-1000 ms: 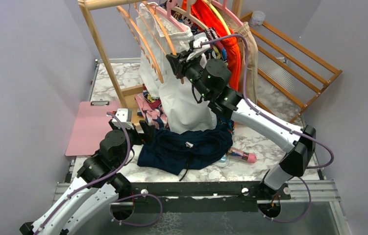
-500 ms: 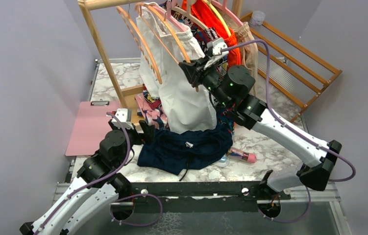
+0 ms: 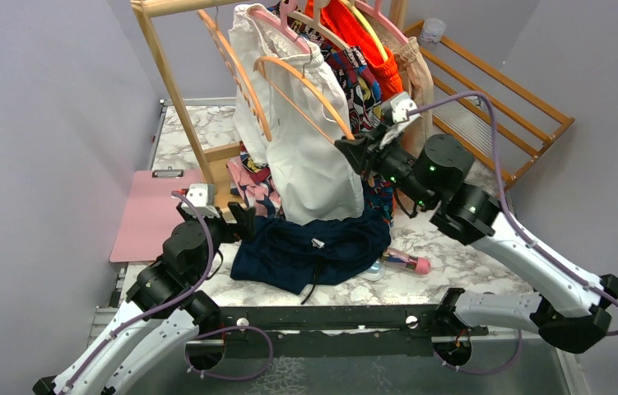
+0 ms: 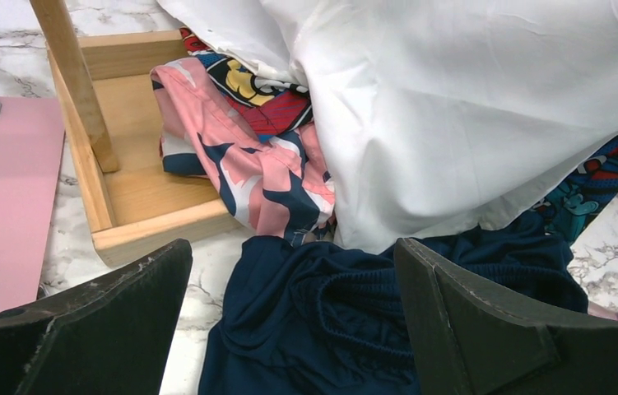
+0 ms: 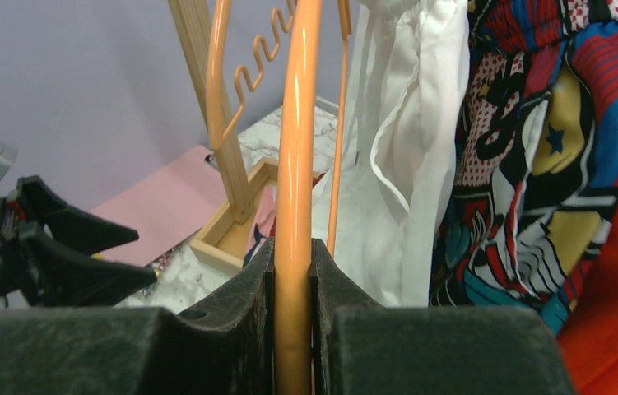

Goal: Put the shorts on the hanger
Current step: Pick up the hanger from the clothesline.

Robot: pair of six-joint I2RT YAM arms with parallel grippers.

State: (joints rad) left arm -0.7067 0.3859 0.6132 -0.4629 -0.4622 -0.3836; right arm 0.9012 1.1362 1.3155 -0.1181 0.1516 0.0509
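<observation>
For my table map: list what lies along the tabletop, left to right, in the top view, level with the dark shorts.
Pink clipboard → left gripper → navy shorts → small pink tube.

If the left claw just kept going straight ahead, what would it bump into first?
Probably the hanging white shorts, ahead of the open left claw. The navy shorts are below its path, though depth is hard to judge.
</observation>
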